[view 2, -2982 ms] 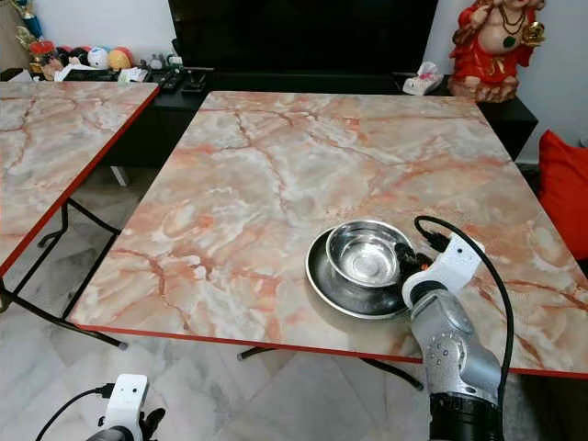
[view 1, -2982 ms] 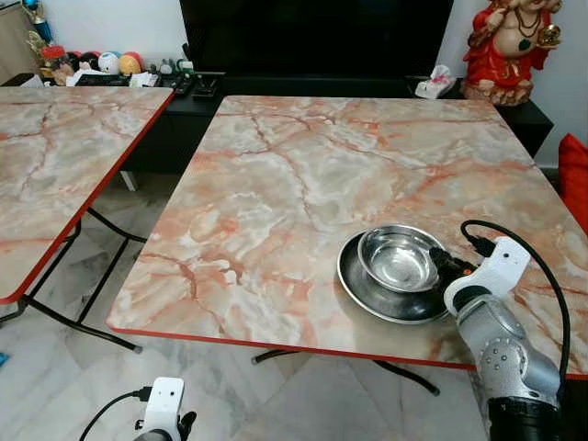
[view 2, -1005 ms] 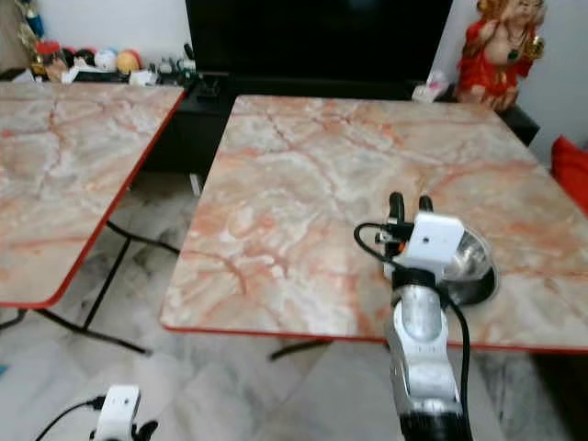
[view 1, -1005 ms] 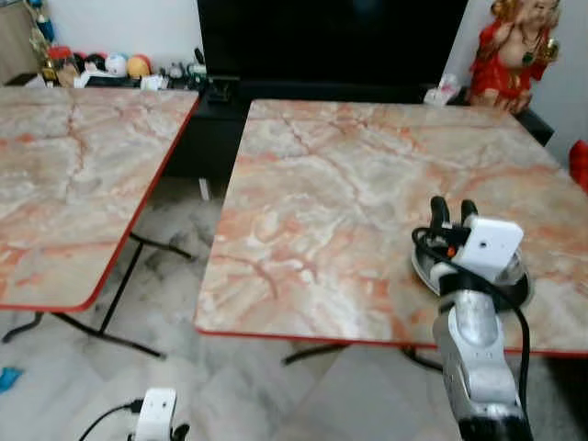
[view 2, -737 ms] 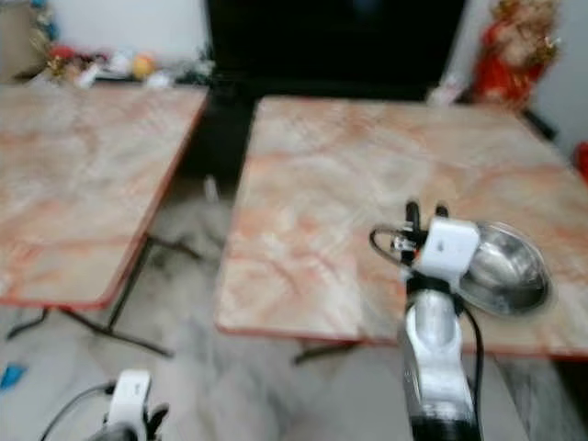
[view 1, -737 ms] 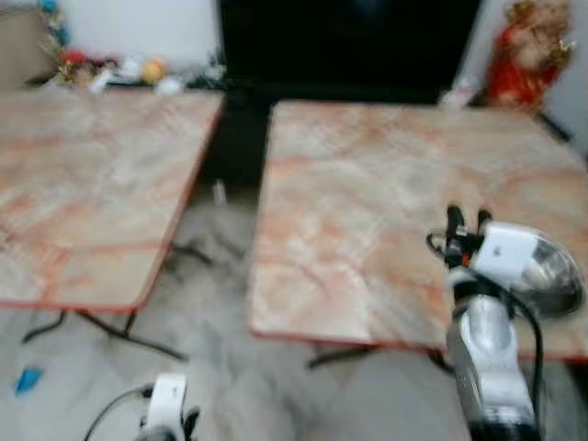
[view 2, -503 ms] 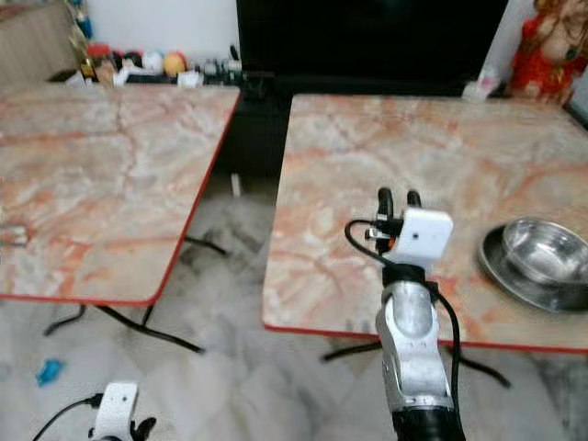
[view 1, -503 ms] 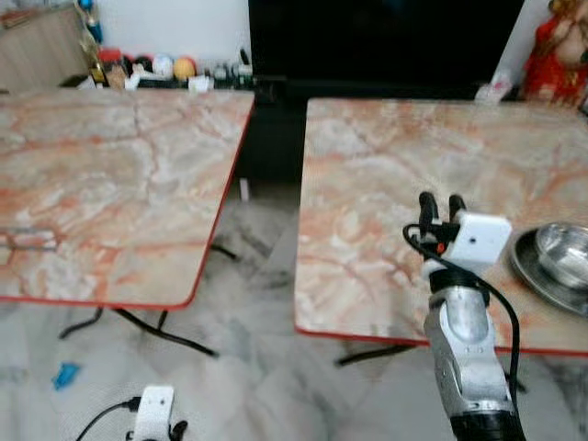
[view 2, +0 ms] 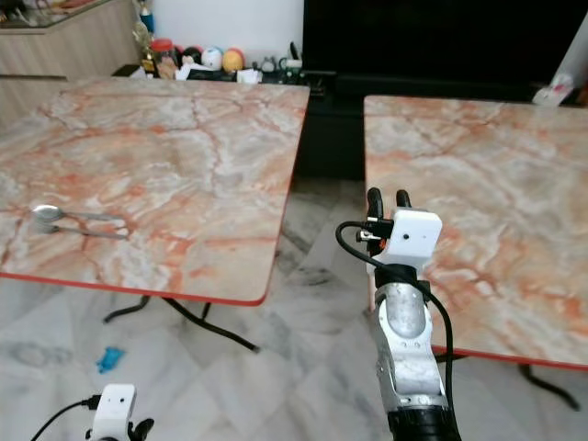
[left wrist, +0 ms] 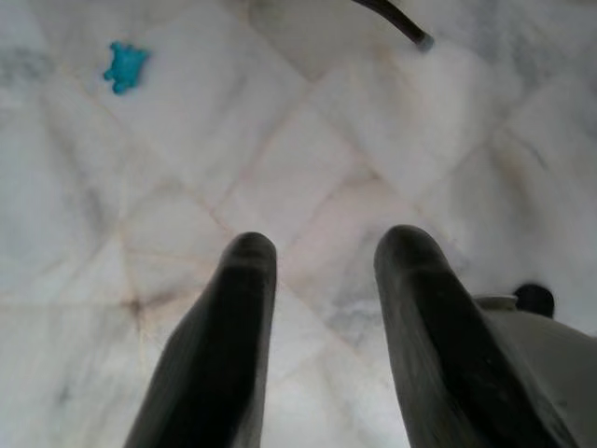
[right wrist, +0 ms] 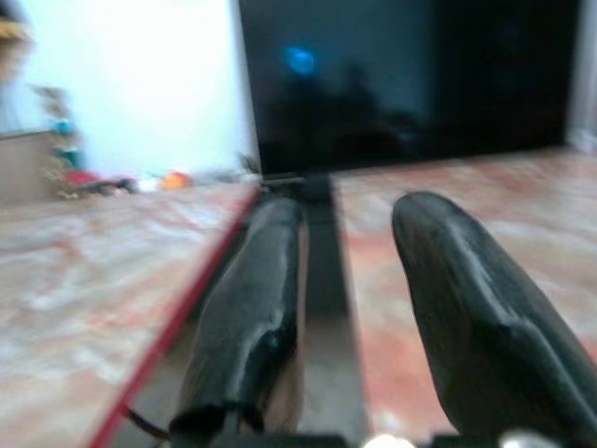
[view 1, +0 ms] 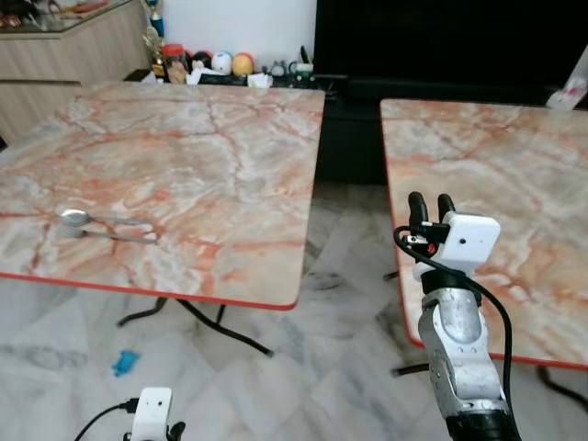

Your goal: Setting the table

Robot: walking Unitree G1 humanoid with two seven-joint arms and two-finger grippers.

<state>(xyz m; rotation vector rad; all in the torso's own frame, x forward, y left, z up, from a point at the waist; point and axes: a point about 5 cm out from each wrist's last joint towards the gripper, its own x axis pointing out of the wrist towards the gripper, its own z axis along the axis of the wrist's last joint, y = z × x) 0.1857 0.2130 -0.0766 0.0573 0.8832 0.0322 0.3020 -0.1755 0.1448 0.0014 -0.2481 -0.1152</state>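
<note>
Spoon (view 1: pixel 75 219) on left table (view 1: pixel 230 165), well apart from raised, parted, empty right pincer (view 1: pixel 432 207)

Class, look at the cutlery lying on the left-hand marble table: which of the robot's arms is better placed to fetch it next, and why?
Probably the left. The cutlery lies on the left table, on the robot's left side. The left gripper hangs low over the floor, fingers open; the right gripper is raised near the right table, farther away.
</note>
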